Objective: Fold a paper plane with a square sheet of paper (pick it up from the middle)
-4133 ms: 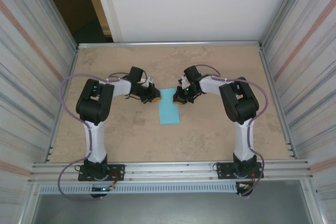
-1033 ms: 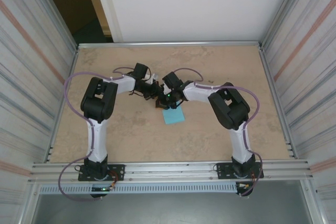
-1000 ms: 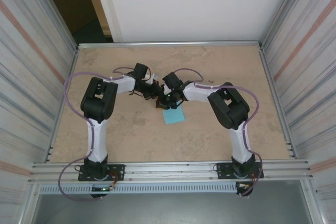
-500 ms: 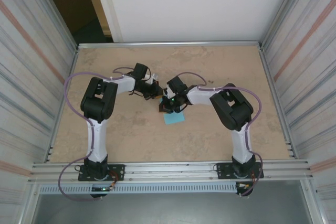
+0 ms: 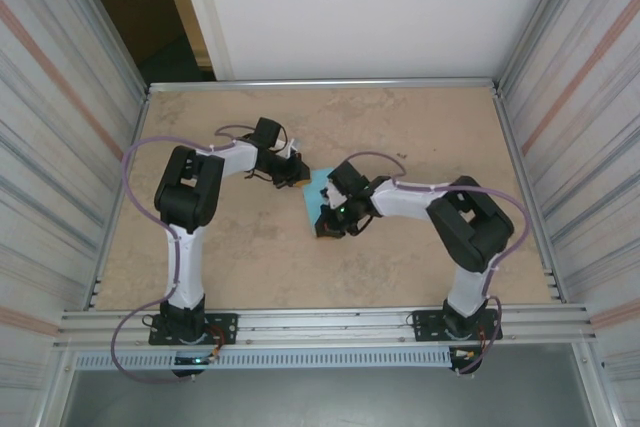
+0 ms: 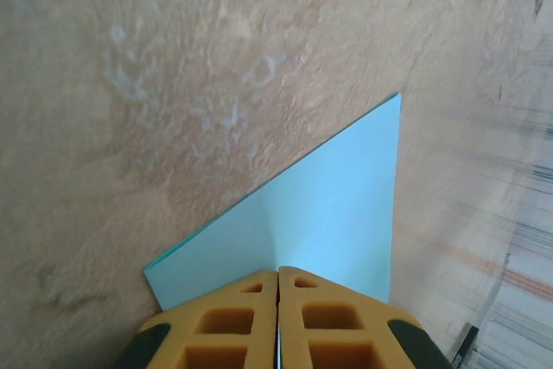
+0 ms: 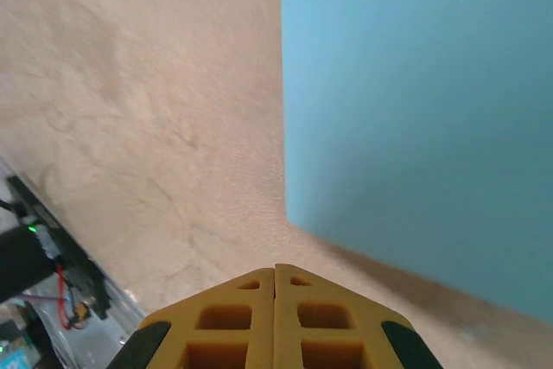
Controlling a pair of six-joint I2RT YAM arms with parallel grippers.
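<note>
Left tool point(image 6: 278, 276) closed, perhaps pinching paper point(image 6: 328, 213); right tool point(image 7: 275, 270) closed

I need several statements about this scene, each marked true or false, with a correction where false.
1. The sheet of paper is light blue. True.
2. The left jaws stand wide open. False: they are shut.
3. The sheet rests on the table. True.
4. The right jaws hold the sheet. False: they are shut on nothing, beside its edge.
5. The table is green. False: it is beige.
</note>
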